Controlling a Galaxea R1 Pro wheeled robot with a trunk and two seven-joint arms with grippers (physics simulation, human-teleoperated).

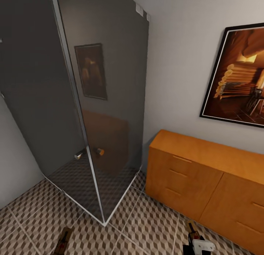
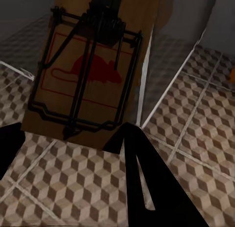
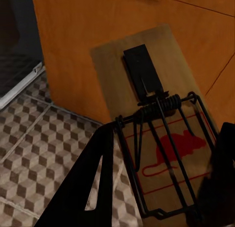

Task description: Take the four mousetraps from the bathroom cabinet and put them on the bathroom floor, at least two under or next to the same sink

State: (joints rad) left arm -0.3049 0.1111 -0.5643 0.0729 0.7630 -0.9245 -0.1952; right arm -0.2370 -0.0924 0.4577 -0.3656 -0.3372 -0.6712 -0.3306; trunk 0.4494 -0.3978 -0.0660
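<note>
Cube-patterned brown, beige and white bathroom floor tiles point(image 1: 33, 214) run between a dark glass shower enclosure point(image 1: 91, 101) and the low orange-brown wooden cabinet point(image 1: 190, 181) under a framed picture point(image 1: 238, 75). Each gripper carries a flat tan wooden mousetrap — the left gripper point(image 2: 73, 139) closed on one point(image 2: 88, 75) above the tiles, the right gripper point(image 3: 166, 178) closed on another point(image 3: 161, 129) before the cabinet front.

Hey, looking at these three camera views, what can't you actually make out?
- Head view: the tan wooden mousetrap at the left gripper and the one at the right gripper are cut off by the bottom edge.
- Head view: the orange-brown wooden cabinet runs past the right edge.
- Wrist views: black fingers hide the trap edges.
</note>
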